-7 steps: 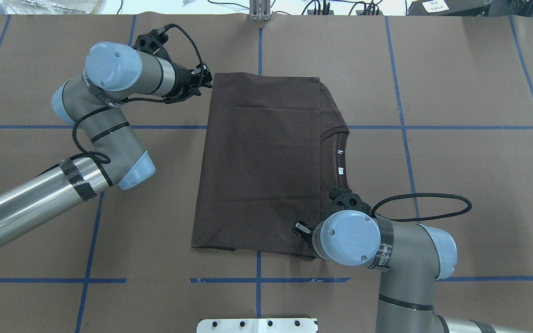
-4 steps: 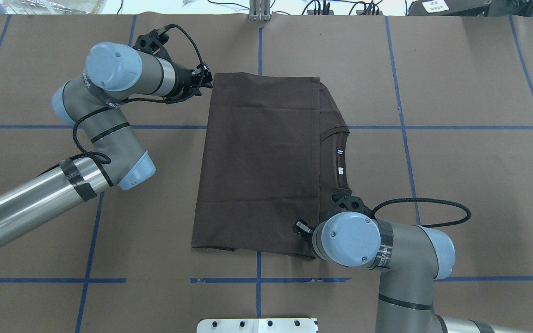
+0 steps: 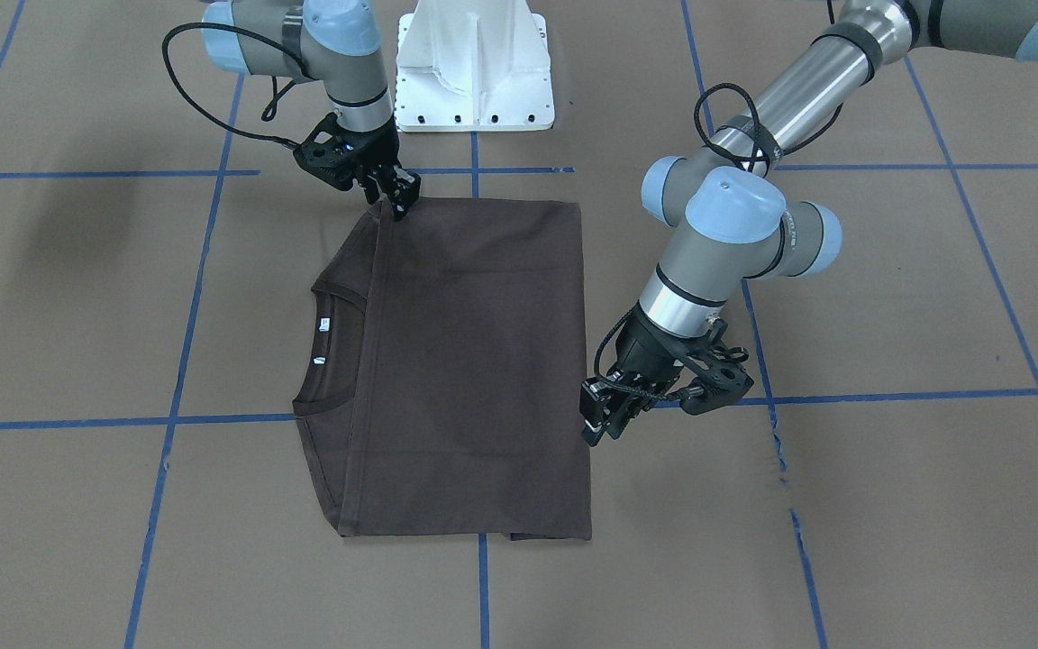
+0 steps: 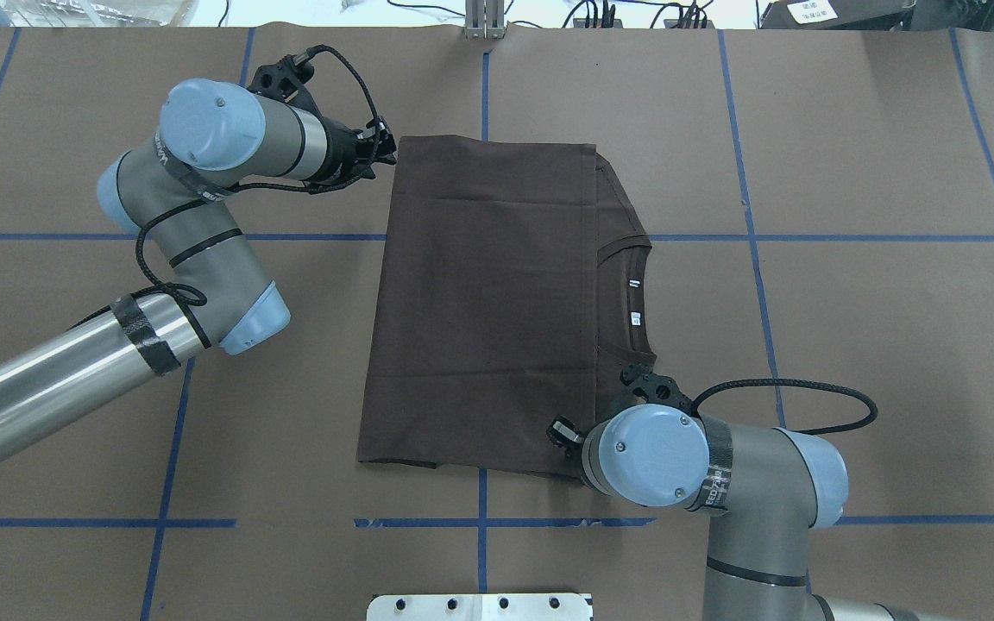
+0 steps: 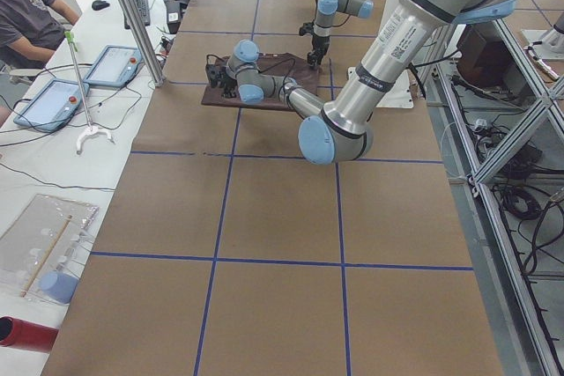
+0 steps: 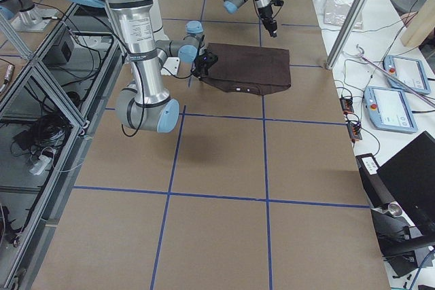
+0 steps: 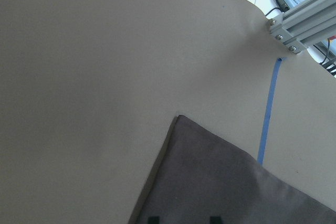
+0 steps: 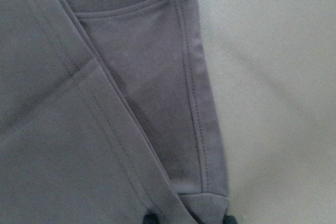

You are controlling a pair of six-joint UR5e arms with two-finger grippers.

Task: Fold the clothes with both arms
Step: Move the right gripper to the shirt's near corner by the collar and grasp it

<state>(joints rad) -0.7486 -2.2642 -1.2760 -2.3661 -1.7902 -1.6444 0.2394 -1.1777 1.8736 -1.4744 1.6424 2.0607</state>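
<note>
The brown T-shirt (image 4: 480, 302) sits flat around the middle of the table, which is covered in matte kraft-looking paper (image 4: 851, 345) with a blue tape (image 4: 894, 239) grid. It's folded into a rough rectangle: one big smooth flap covers the left part, with a couple of faint crease lines across it. A narrow strip is left showing on the right, with the ribbed collar (image 4: 622, 248) curving out and small white tags (image 4: 635, 318) inside.

The right gripper (image 3: 397, 203) is down at the near right corner, right on the flap's edge. From its wrist cam the two black fingertips (image 8: 151, 219) are spread, one on either side of a little pointed corner of cloth with double stitching along the hem. The fabric looks like soft, fine knit.

The left gripper (image 3: 598, 422) hangs by the far left corner. Its tips (image 7: 152, 220) are apart too, over the cloth, pinching nothing.

Both arms are shiny silver tube with grey joints and pale blue caps.
</note>
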